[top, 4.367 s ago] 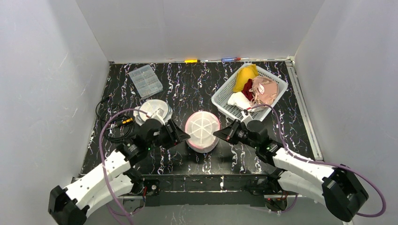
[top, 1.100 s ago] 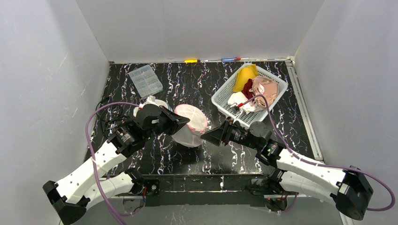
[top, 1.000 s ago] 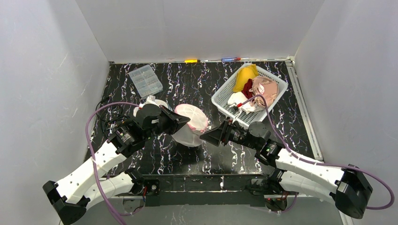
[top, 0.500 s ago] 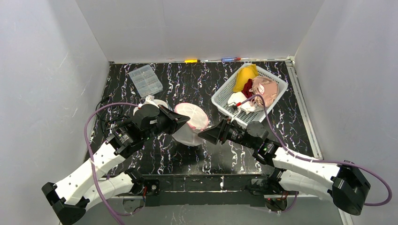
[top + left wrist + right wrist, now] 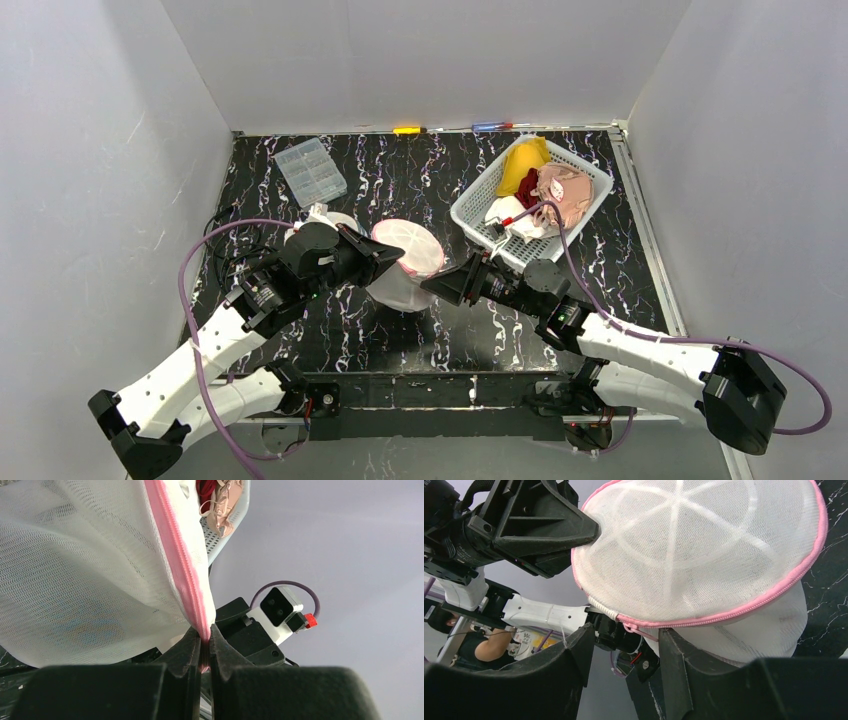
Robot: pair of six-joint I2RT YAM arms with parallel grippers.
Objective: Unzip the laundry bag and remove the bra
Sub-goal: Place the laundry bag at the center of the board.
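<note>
The laundry bag (image 5: 405,270) is a round white mesh pouch with a pink zipper (image 5: 744,611) around its rim, held tilted above the table. My left gripper (image 5: 396,263) is shut on the pink zipper edge (image 5: 180,555), pinched at its fingertips (image 5: 204,632). My right gripper (image 5: 430,285) is open at the bag's right side. Its jaws straddle the small pink zipper pull (image 5: 636,628), which hangs between them under the rim; I see no contact. The bra is in the basket: nothing shows through the mesh.
A white basket (image 5: 458,212) with yellow, dark red and pink clothes stands at the back right. A clear compartment box (image 5: 311,172) lies at the back left. A white round item (image 5: 335,222) and black cables (image 5: 225,270) sit behind my left arm.
My right gripper has crept left up to the bag's rim and its jaws have opened and are around the zipper pull. My left gripper has closed on the bag.
</note>
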